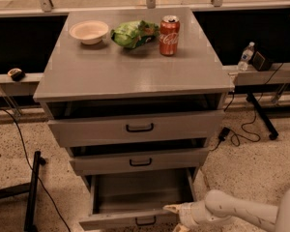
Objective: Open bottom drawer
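The bottom drawer (117, 220) of the grey cabinet (135, 76) stood pulled well out toward the camera, its inner floor and side walls exposed; its flat grey front sat at the lower edge of the view, with the small black bar handle (145, 221) near the middle of that front. The gripper (172, 218) hung at the right end of that drawer front, reaching in from the right on a pale arm (241, 210); the jaws stood apart, one finger (169, 209) lying level with the front's top edge and the other lower, at the bottom edge of the view; whether either finger touched the drawer could not be told.

Above, the middle drawer (174, 159) and the top drawer (96, 129) each showed a black handle on a grey front, each with a dark gap above it.

On the cabinet's top surface, toward the back, a pale bowl (89, 31) stood at the left; a green snack bag (134, 34) lay just beside it; a red Coca-Cola can (168, 29) stood upright just right of the bag.

To the right of the cabinet, a clear water bottle (245, 57) stood on a low ledge, next to a small dark box (261, 60); black cables (241, 132) trailed over the speckled floor (261, 163) below; a black stand (33, 190) rose at the left.
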Motion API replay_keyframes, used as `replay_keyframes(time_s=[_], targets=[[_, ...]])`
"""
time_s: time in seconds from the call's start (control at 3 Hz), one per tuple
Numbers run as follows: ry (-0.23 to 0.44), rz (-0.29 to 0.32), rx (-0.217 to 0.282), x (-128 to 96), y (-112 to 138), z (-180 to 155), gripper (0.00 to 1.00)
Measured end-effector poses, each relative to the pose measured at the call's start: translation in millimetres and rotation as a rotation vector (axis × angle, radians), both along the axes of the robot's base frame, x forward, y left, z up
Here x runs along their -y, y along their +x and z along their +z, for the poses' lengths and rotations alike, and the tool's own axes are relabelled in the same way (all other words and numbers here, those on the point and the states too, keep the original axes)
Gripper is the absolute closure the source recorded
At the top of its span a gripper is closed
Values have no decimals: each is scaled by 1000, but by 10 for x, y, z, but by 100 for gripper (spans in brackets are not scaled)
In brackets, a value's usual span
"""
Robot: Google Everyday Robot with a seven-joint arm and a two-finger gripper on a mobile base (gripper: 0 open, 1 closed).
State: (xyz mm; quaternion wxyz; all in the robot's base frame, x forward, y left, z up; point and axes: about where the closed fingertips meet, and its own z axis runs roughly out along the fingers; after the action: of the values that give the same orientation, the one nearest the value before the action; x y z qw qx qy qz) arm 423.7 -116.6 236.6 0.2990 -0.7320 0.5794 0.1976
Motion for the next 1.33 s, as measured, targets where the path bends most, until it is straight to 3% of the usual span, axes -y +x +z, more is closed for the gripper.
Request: replay_keyframes(time_s=[0.33,0.67,1.0,1.33], targets=[[125,9,50,-193,204,206,50],[184,-15,70,-340,538,206,73],[187,-66,34,-506,896,-133,100],[156,-91,2,-614,1042,-386,100]])
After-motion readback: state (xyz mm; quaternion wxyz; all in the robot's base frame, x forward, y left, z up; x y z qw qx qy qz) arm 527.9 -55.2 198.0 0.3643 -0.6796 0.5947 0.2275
